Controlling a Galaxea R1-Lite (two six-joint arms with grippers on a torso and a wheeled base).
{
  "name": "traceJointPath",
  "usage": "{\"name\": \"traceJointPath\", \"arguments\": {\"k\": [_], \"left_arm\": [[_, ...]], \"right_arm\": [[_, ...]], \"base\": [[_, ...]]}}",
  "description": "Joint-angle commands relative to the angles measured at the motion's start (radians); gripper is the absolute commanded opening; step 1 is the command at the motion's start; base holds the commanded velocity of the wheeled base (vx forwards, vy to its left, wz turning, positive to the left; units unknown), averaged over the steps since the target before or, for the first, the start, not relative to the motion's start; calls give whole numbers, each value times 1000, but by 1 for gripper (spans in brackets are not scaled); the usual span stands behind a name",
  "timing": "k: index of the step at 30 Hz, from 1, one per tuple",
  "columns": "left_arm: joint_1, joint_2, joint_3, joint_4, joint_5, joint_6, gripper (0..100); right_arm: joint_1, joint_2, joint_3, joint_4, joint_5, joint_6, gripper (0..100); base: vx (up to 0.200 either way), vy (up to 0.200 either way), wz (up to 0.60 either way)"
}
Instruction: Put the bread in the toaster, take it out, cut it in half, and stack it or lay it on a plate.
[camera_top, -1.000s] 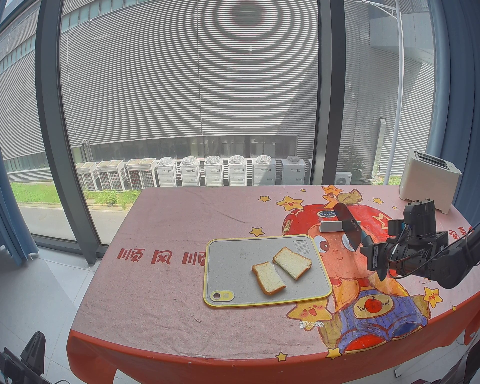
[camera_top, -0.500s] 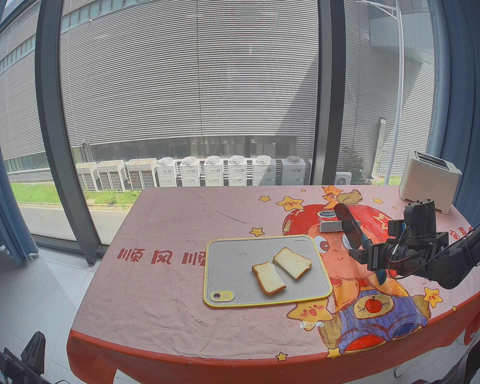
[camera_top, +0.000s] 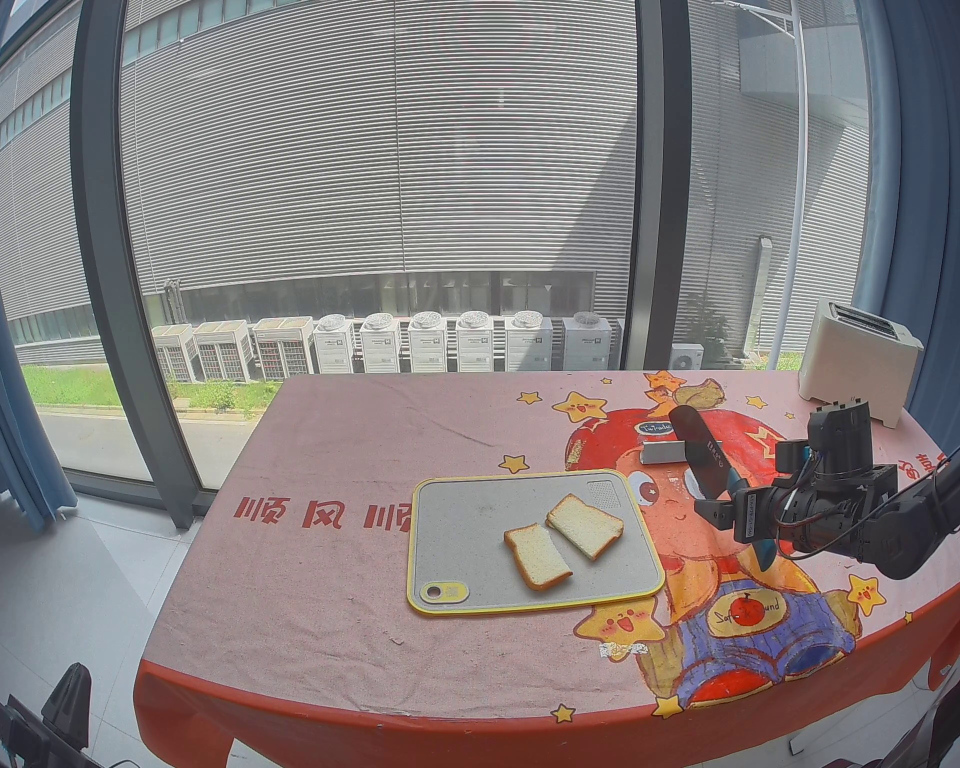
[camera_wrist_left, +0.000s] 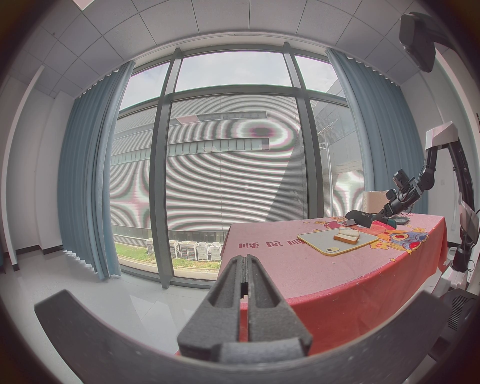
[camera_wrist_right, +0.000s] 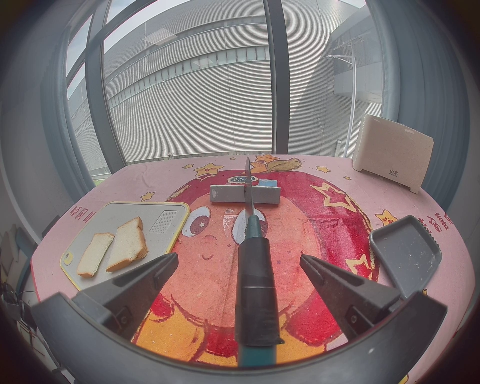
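Two bread halves (camera_top: 538, 556) (camera_top: 585, 526) lie side by side on the grey, yellow-rimmed cutting board (camera_top: 460, 530); the right wrist view has them too (camera_wrist_right: 95, 254) (camera_wrist_right: 129, 244). My right gripper (camera_top: 740, 520) hangs over the table right of the board, open. The knife (camera_wrist_right: 255, 280) lies between its spread fingers (camera_wrist_right: 150, 280) without touching them, its dark blade (camera_top: 700, 450) resting across the grey knife holder (camera_wrist_right: 227, 194). The white toaster (camera_top: 858, 360) stands at the far right corner. A grey plate (camera_wrist_right: 405, 252) sits right of the gripper. My left gripper (camera_wrist_left: 245, 260) is shut, low beside the table.
The table's curved front edge (camera_top: 500, 725) lies close to the board. Bare pink cloth (camera_top: 330, 450) stretches left of and behind the board. A window fills the far side.
My right gripper's fingers have spread apart off the knife handle. The knife has turned slightly and its blade shows broader. The bread and the board have not moved.
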Motion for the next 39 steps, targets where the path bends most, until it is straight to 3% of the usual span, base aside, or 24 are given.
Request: {"name": "traceJointPath", "arguments": {"k": [1,18,21,27,39], "left_arm": [[0,-16,16,0,1,-1,0],[0,-16,16,0,0,1,0],[0,-16,16,0,1,1,0],[0,-16,16,0,0,-1,0],[0,-16,16,0,1,1,0]], "right_arm": [[1,-2,0,0,-1,-1,100],[38,-105,18,12,-1,-18,100],[61,-132,26,12,-1,-20,100],[99,-157,55,1,-3,-73,100],[176,-206,67,12,-4,-73,100]], "base": [[0,0,0],[0,0,0],[0,0,0],[0,0,0],[0,0,0]]}}
